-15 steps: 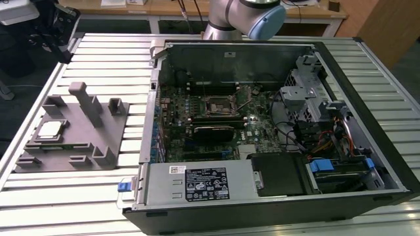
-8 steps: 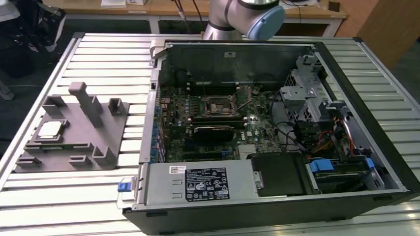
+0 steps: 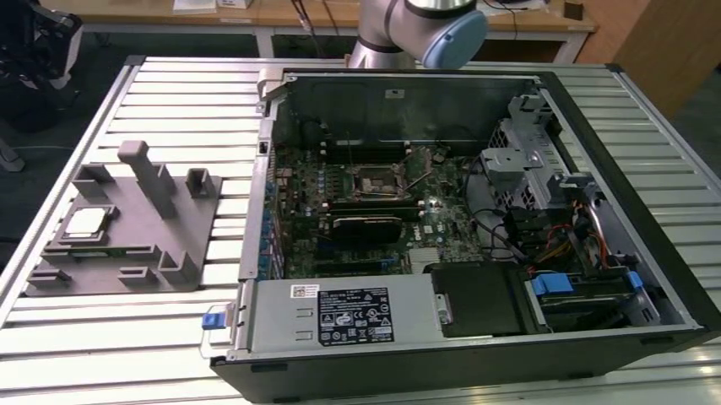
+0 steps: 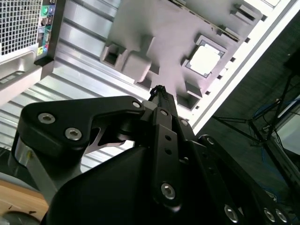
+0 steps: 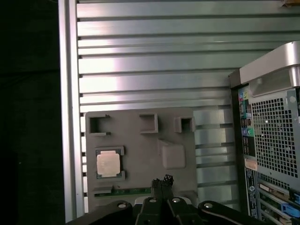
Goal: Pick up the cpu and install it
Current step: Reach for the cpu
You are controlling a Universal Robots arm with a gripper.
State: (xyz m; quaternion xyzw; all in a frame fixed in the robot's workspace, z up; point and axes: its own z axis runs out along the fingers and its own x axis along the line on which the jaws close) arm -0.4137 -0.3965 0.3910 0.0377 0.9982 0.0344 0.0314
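The cpu (image 3: 88, 221) is a pale square chip lying flat in a recess of the grey holder block (image 3: 135, 253), at the exterior view's left, beside the open computer case (image 3: 451, 363). Both wrist views look down on the cpu (image 5: 108, 164) (image 4: 205, 59) from well above. My gripper (image 5: 161, 180) (image 4: 157, 89) hangs over the holder block (image 5: 140, 136), off to one side of the chip, its black fingers closed together with nothing between them. The square socket (image 3: 374, 180) sits in the middle of the motherboard.
The holder block has one tall grey post (image 3: 147, 177) standing near the cpu. The case's back panel (image 5: 272, 136) lies close beside the block. A slatted metal table (image 3: 169, 101) carries everything, and its edge (image 5: 68, 117) drops off near the block. The arm (image 3: 423, 29) rises behind the case.
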